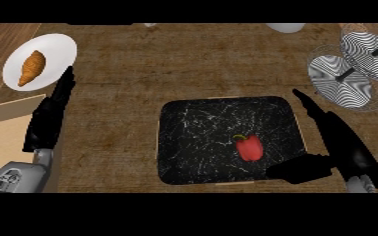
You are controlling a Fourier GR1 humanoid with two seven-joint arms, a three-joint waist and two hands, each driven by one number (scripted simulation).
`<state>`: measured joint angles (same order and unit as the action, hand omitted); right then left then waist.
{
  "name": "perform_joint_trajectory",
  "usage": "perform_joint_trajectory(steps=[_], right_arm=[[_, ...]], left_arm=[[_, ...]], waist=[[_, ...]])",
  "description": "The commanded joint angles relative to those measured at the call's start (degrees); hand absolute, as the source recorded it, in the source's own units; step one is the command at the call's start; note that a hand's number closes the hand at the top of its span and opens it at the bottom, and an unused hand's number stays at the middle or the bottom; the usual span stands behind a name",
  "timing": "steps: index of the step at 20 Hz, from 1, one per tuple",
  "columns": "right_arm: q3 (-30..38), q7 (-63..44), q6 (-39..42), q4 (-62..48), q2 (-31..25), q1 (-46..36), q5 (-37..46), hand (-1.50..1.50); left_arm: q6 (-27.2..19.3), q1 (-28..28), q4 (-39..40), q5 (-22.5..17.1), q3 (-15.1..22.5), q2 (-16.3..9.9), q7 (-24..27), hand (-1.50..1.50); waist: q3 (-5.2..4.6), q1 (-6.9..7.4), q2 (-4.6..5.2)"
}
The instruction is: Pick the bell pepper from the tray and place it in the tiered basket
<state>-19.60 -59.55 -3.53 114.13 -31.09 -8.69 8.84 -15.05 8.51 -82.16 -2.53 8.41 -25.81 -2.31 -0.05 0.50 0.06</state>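
Note:
A red bell pepper (249,147) with a small green stem lies on the black marbled tray (199,130), toward the tray's lower right. My right hand (336,142) is open just right of the tray, fingers stretched up along its right edge and thumb reaching in over the tray's lower right corner, a short way from the pepper without touching it. The wire tiered basket (347,75) stands at the far right of the counter. My left hand (48,115) rests open at the left, fingers straight and pointing up.
A white plate (55,47) holding a croissant (32,68) sits at the upper left, just above my left hand. A pale wooden board (15,117) shows at the left edge. A white object (286,27) peeks in at the top right.

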Motion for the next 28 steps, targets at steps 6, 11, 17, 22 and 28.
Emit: perform_joint_trajectory(steps=[6,11,17,22,28], right_arm=[[-4.9,-7.4,3.1,-1.7,5.5,0.3,6.5,-1.50],[-1.6,-4.0,7.1,-2.8,5.5,1.4,6.9,-1.50],[-6.1,-6.8,7.2,-2.7,7.1,2.1,15.6,-1.50],[-7.7,-4.7,7.1,-2.5,10.2,4.3,21.8,-1.50],[-7.3,-5.9,9.9,-3.6,13.7,5.0,23.9,-1.50]], left_arm=[[1.6,1.2,1.6,2.0,-2.3,2.5,0.0,0.00],[3.8,-1.9,0.5,3.1,-4.2,2.8,2.1,0.00],[2.4,-3.7,-3.0,5.4,-3.1,4.7,-0.2,0.00],[4.2,1.8,-1.7,6.6,-4.7,5.3,-4.8,0.00],[4.8,1.1,2.8,7.5,-7.5,6.7,1.0,0.00]], waist=[[0.03,-0.58,-0.10],[0.04,-0.46,-0.10],[0.04,-0.28,-0.15],[0.06,-0.61,-0.12],[0.04,-0.61,-0.07]])
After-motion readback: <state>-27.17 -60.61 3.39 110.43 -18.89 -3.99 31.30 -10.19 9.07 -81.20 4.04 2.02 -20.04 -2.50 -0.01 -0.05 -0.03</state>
